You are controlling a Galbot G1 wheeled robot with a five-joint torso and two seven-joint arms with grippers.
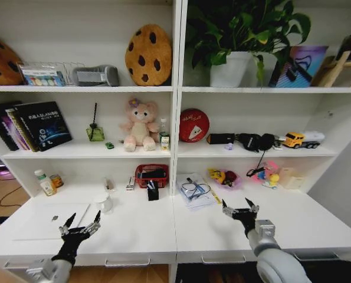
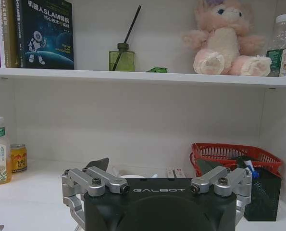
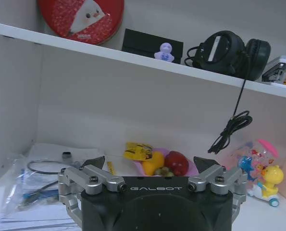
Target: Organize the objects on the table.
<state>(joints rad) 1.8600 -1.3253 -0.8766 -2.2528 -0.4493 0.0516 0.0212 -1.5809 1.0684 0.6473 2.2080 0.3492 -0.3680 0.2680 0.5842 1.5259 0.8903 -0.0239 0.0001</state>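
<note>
From the head camera, the white table (image 1: 151, 236) runs across the lower half, with shelving rising behind it. The left gripper (image 1: 81, 224) hovers at 7 o'clock over the front edge, its 2 fingers spread apart and holding nothing. The right gripper (image 1: 240, 207) hovers at 5 o'clock, likewise spread and empty. A slim silver laptop (image 1: 51, 221) lies flat at 8 o'clock, just beside the left gripper. A small white cup (image 1: 105, 203) stands behind it. A red basket (image 1: 151, 175) sits near the centre by the back wall, a black pen holder (image 1: 153, 191) in front of it. A tiny green toy car (image 1: 109, 145) rests on the shelf above, beside the pink plush bear (image 1: 139, 124).

In the left wrist view, the left gripper's released fingers frame the red basket (image 2: 231, 153) and pen holder (image 2: 260, 192) at 4 o'clock; the green toy car (image 2: 157, 70) sits at 12 o'clock.

In the right wrist view, the right gripper is unclenched; a bagged stack of papers (image 3: 32, 192) lies at 8 o'clock.
</note>
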